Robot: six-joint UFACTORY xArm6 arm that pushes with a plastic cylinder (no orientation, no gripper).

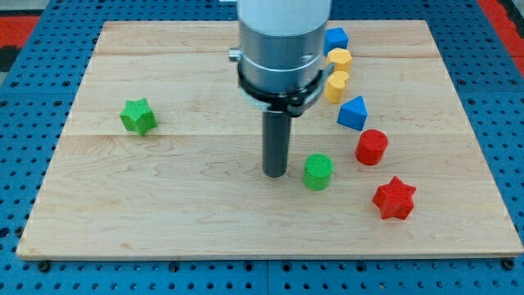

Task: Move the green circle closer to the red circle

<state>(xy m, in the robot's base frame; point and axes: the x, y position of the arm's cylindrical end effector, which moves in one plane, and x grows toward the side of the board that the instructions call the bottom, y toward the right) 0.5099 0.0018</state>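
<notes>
Pale, grainy wooden board point(164, 205) on a blue pegboard point(24, 106); ribbed plastic blocks scattered on it; the green circle point(318, 172) sits just right of my tip point(276, 174), close, contact unclear; the rod is plain and dark, no jaws to open, holding nothing; the red circle point(372, 147) lies up-right of the green one, near but apart; a red star point(394, 197) below it; a blue triangle point(353, 113) above.

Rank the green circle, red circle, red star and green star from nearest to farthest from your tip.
From my tip:
1. Green circle, right beside it on the view's right.
2. Red circle, farther right.
3. Red star, lower right.
4. Green star, far on the view's left.
</notes>
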